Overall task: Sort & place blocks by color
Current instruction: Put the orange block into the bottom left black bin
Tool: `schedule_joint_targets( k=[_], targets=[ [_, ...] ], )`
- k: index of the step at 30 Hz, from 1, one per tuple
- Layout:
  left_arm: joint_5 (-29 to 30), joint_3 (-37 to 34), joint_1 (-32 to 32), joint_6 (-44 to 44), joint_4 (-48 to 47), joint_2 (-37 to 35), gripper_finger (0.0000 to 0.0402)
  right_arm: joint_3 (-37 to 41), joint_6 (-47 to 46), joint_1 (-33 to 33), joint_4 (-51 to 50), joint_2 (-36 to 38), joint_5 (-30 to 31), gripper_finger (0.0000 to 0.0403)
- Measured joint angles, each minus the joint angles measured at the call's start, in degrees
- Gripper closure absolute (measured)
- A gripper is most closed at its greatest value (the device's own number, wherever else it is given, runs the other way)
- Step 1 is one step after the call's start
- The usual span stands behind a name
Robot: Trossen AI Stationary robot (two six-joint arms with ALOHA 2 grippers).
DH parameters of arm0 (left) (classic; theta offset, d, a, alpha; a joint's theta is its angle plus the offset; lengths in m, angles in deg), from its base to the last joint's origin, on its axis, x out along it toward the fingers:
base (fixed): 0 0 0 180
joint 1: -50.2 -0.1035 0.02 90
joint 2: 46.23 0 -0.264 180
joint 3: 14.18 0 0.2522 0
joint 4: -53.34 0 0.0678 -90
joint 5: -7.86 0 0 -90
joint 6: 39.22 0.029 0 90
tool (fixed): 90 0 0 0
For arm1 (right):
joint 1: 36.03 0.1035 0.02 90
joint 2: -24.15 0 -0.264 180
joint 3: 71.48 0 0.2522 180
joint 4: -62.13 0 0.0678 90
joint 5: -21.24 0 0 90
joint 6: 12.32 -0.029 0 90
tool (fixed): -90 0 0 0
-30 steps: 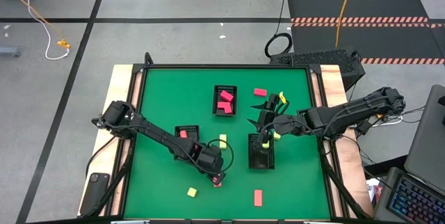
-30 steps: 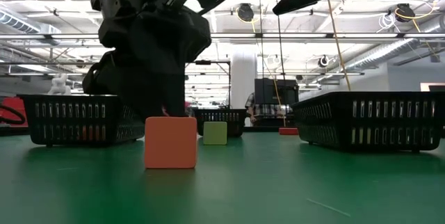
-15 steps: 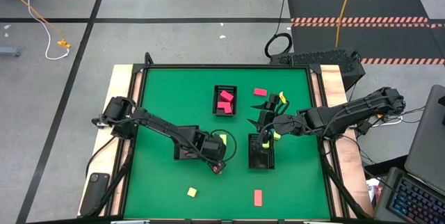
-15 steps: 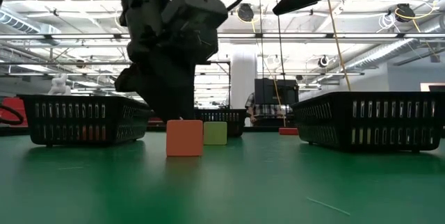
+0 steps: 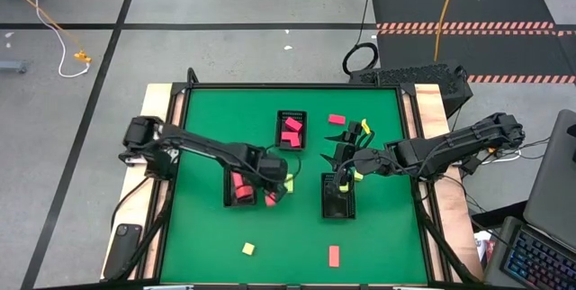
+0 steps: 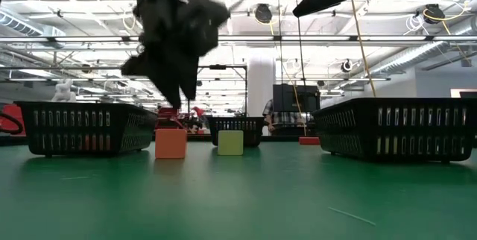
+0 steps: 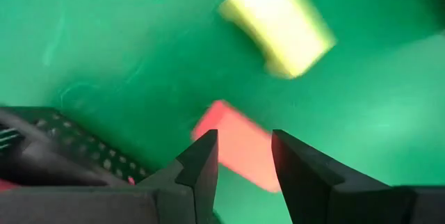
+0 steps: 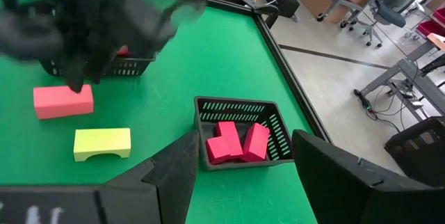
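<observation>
Item: salmon block (image 5: 271,199), on mat just beside L tray (image 5: 239,186), at its 3 o'clock edge; yellow arch block (image 5: 288,185) close by.
L gripper (image 5: 270,190): over salmon block, fingers part-open, still well above it; grip can't tell.
R gripper (image 5: 345,161): hovers high over mat behind R tray (image 5: 337,196), parted, empty.
Progress, judged: pink blocks in top tray (image 5: 290,131), some in L tray. Loose: approx 6 pcs; roughly half left.
</observation>
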Motion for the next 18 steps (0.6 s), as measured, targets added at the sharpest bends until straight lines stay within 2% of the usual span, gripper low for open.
schedule_joint_targets(
  k=[4,7,14,18],
  targets=[
    [0.1,0.0,-0.1,-0.9,-0.2,-2.5,0.0266,0.0,0.0,0.0,0.0,0.0,0.0,0.0179],
    [0.0,0.0,0.3,2.2,1.1,-3.1,0.0266,0.0,0.0,0.0,0.0,0.0,0.0,0.0179],
    [-0.6,0.0,3.0,21.5,5.0,-2.8,0.0266,0.0,0.2,0.0,0.0,0.0,0.0,0.0179],
    [-0.7,0.1,5.0,28.9,7.9,-2.8,0.0260,0.0,0.8,0.0,0.0,0.0,0.0,0.0179]
  ],
)
